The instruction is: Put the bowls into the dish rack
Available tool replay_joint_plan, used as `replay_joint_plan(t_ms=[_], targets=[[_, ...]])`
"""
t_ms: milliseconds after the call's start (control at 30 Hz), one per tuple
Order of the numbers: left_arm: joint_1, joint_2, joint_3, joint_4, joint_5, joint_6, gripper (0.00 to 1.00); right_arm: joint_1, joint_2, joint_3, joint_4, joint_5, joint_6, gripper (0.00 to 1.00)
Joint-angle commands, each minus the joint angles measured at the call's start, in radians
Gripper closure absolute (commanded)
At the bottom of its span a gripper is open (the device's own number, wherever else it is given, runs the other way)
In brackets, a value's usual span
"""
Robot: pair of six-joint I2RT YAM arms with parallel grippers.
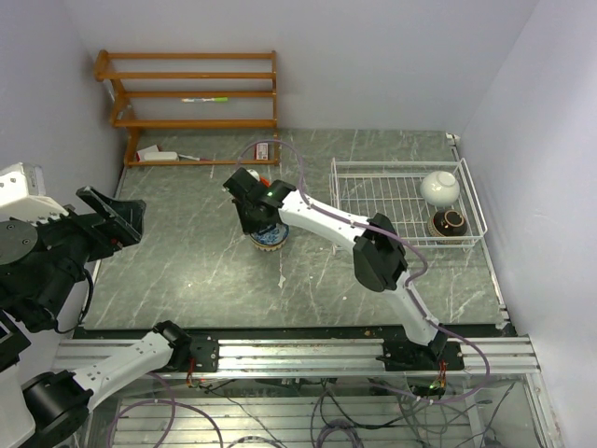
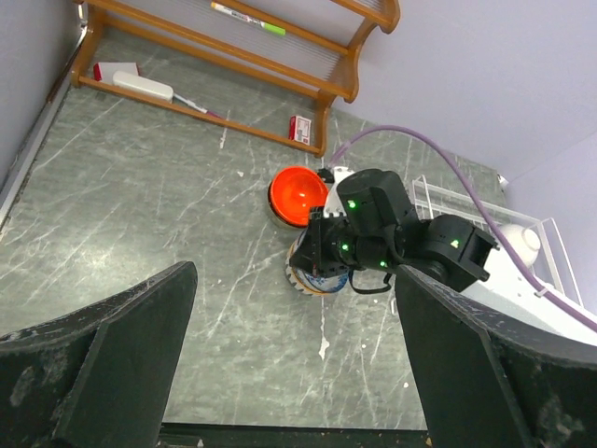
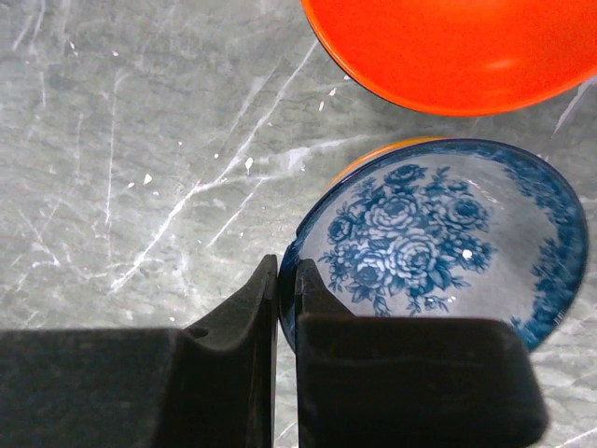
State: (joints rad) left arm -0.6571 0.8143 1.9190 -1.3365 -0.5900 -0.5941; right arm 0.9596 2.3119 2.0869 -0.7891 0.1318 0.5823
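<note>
Grey-green marbled worktop (image 1: 187,271) inside plain white walls, with a wooden shelf (image 1: 191,93) parked at the back left. The dish rack (image 1: 373,196) is set at the back right, and two bowls are already in its right end: a white bowl (image 1: 439,187) and a dark bowl (image 1: 449,222) just in front of it. The left part of the rack looks free.

Mid-worktop, the blue-and-white bowl (image 3: 438,233) is gripped by the right hand (image 3: 284,275). The fingers are pinched nearly together on its left rim, one inside the bowl and one outside. A sliver of orange-tan can be seen under its far edge; whether that's another bowl can't be told. The orange bowl (image 3: 448,47) is just behind it, close but seemingly not touching.

The left hand (image 1: 119,219) is spread wide open, nothing in it, well off to the left side.

The bit that matters: from the right hand, the rack lies to the right and slightly further back, with its long side running left to right. So the carry is probably a lift and a swing rightward over the low wire wall into the free left part. The right arm is clearly the nearer one for that.
</note>
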Motion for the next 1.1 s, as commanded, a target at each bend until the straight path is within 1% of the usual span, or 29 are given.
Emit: replay_joint_plan(t_ms=[0,167,300,500,633,767,867,933,1067], targets=[[-0.012,-0.001,-0.011,0.009,-0.028,0.008,0.01,-0.002,-0.035,0.007,-0.035,0.038,-0.014,1.00],[-0.016,-0.003,-0.017,0.013,-0.032,0.004,0.01,-0.001,-0.099,-0.028,-0.033,0.081,-0.031,1.00],[-0.018,-0.008,-0.020,0.016,-0.037,-0.001,0.01,-0.001,-0.167,-0.083,0.013,0.071,-0.060,1.00],[-0.019,-0.004,-0.013,0.015,-0.050,0.001,0.01,-0.001,-0.240,-0.133,0.092,-0.006,-0.098,1.00],[-0.019,-0.002,-0.018,0.023,-0.045,-0.001,0.01,-0.001,-0.284,-0.134,0.131,-0.070,-0.116,1.00],[-0.019,0.000,-0.020,0.028,-0.041,-0.004,0.01,-0.011,-0.365,-0.108,0.137,-0.102,-0.140,1.00],[-0.018,-0.001,-0.018,0.033,-0.042,-0.001,0.01,-0.064,-0.429,-0.106,0.130,-0.141,-0.134,1.00],[-0.019,0.002,-0.014,0.037,-0.041,0.003,0.01,-0.121,-0.492,-0.140,0.138,-0.200,-0.117,1.00],[-0.020,0.017,-0.002,0.036,-0.034,0.013,0.01,-0.297,-0.644,-0.324,0.232,-0.373,-0.059,1.00]])
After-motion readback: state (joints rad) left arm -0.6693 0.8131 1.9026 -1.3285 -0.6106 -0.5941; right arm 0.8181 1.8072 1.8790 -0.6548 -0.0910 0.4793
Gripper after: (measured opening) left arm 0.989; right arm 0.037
